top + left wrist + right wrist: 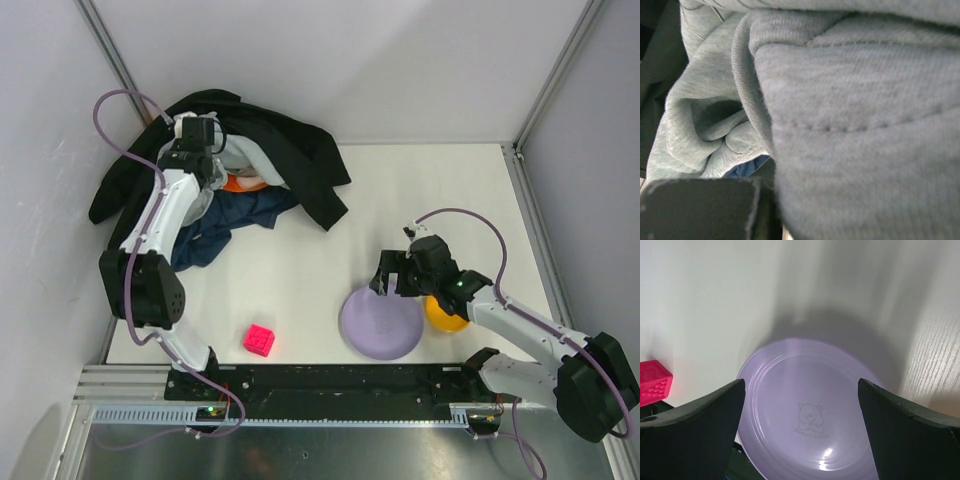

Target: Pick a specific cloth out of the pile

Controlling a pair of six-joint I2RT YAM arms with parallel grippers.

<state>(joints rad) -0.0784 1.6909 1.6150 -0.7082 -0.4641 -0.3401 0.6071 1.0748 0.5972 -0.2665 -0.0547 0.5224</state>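
The pile sits at the back left: a big black garment, a light grey cloth, a bit of orange, and the navy cloth spread at its front edge. My left gripper is shut on the grey cloth and holds it up above the table. In the left wrist view the grey cloth fills the frame and hides one finger. The other finger shows at the lower left. A sliver of the navy cloth shows below the grey folds. My right gripper is open and empty.
A purple plate lies under my right gripper and also shows in the right wrist view. A yellow round object sits beside the plate. A pink cube lies near the front left and shows in the right wrist view. Walls close in the left side and the back.
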